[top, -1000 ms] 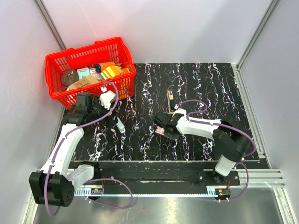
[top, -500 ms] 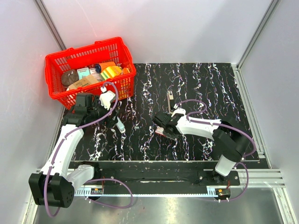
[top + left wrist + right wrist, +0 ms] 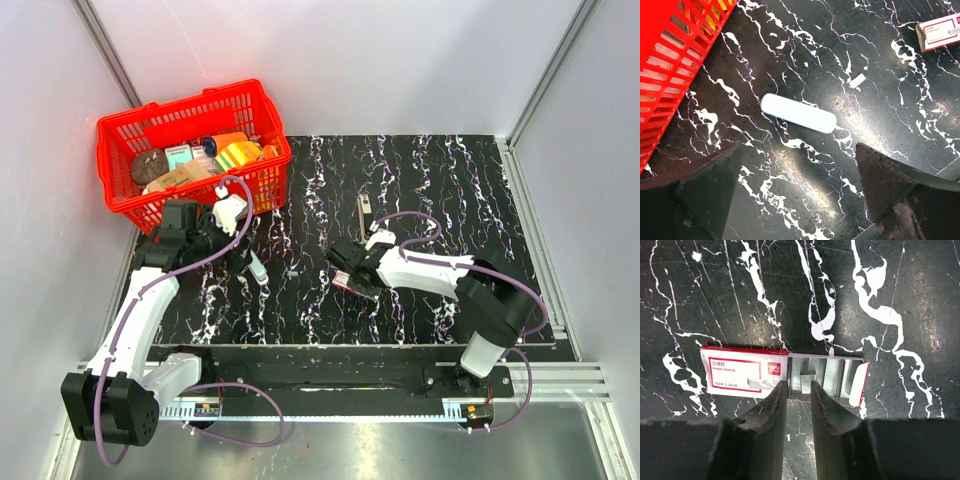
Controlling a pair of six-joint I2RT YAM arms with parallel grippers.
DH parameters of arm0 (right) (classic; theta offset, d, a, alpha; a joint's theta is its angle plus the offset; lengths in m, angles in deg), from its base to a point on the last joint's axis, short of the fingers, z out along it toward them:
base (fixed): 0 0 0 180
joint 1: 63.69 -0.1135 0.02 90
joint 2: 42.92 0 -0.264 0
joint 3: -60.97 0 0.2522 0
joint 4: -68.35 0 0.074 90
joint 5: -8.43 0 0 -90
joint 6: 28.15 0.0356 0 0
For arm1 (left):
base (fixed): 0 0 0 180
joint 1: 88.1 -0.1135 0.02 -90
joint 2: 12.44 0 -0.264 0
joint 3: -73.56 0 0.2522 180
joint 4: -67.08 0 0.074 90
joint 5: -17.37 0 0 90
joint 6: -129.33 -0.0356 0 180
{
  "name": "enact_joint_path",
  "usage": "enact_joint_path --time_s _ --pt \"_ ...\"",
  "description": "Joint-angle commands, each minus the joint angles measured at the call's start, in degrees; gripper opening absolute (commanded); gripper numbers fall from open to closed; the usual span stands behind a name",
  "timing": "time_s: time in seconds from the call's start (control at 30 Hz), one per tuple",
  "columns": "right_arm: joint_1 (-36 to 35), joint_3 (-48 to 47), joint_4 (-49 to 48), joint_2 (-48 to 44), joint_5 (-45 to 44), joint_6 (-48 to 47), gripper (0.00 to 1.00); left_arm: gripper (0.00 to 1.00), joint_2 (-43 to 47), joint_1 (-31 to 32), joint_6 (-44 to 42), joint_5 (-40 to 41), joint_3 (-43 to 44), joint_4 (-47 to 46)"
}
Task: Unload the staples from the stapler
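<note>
L claw (image 3: 797, 150) hangs well above the black table (image 3: 450, 190), fingers spread wide w/ nothing between them. Just past it lies a white oblong thing (image 3: 798, 113), flat on the tabletop and untouched. It looks like the stapler, but I can't say for sure from here. The red basket (image 3: 670, 75) is close by on that side, w/ a small white scrap (image 3: 857, 81) lying off the other way.

R claw (image 3: 799, 390) is mid-table, right over the staple box (image 3: 745, 372). Its tray is slid partway out, w/ rows of staples (image 3: 832, 375) showing. The fingers are pinched nearly together, only a thin slit between, tips at the tray's near edge. Can't tell if anything's nipped. A thin metal bar (image 3: 362, 213) lies farther back, apart from both claws.
</note>
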Motion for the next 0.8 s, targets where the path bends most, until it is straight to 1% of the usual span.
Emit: enact_joint_path --time_s 0.0,0.2,0.47,0.6,0.77 --pt "-0.4 -2.2 -1.4 -3.3 -2.5 -1.3 0.3 0.99 1.3 0.1 -0.4 0.5 -0.5 -1.8" --pt "-0.1 -4.4 -3.6 -5.3 -4.8 -5.8 0.29 0.99 0.9 0.2 -0.5 1.0 0.0 -1.8" --pt "3.4 -10.6 -4.8 3.0 -4.6 -10.4 0.27 0.99 1.4 0.1 -0.6 1.9 0.2 -1.6" --pt "4.2 -10.4 -6.6 4.8 -5.5 -11.2 0.27 0.99 1.8 0.1 -0.9 2.3 0.1 -1.3" --pt "4.6 -9.0 -6.7 5.6 -5.9 -10.7 0.26 0.99 2.1 0.2 -0.9 2.4 0.1 -1.3"
